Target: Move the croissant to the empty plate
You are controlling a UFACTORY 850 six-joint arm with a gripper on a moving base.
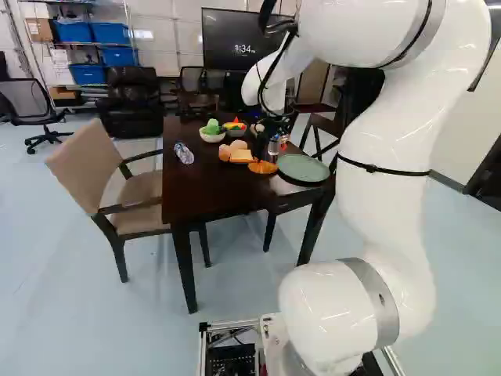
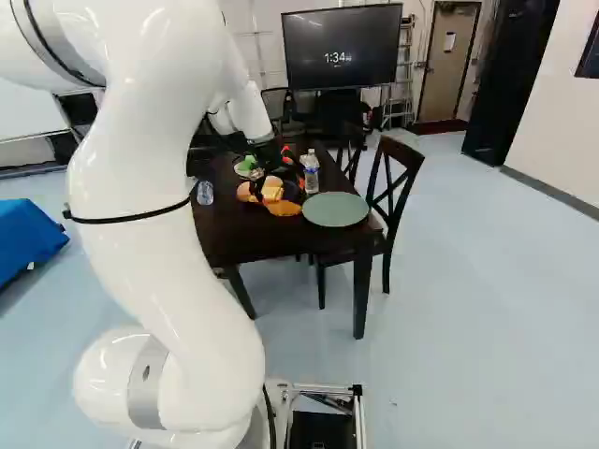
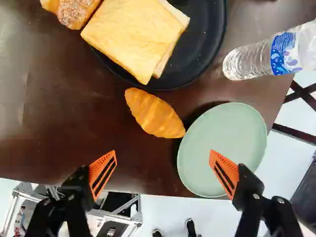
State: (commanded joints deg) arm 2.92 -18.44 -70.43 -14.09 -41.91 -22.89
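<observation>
In the wrist view, the pincer (image 3: 163, 154) stands wide and holds nothing, its two fingers well spread. The croissant (image 3: 155, 113) lies ahead of it on the worktop (image 3: 59, 113), between the empty plate (image 3: 227, 131) and the dark plate (image 3: 200, 54), which carries bread slices (image 3: 133, 37). The step looks like the grasp: better to turn the pincer so its pads meet the long flanks at the thick middle, then descend level and squeeze softly. The green rim sits close to one end; a pad could catch it.

In the left base view, beyond the pincer stand a bowl of green food (image 1: 211, 135) and a bowl of mixed pieces (image 1: 235, 128).

In the right base view, the empty plate shows bare, on the pincer's base side.
</observation>
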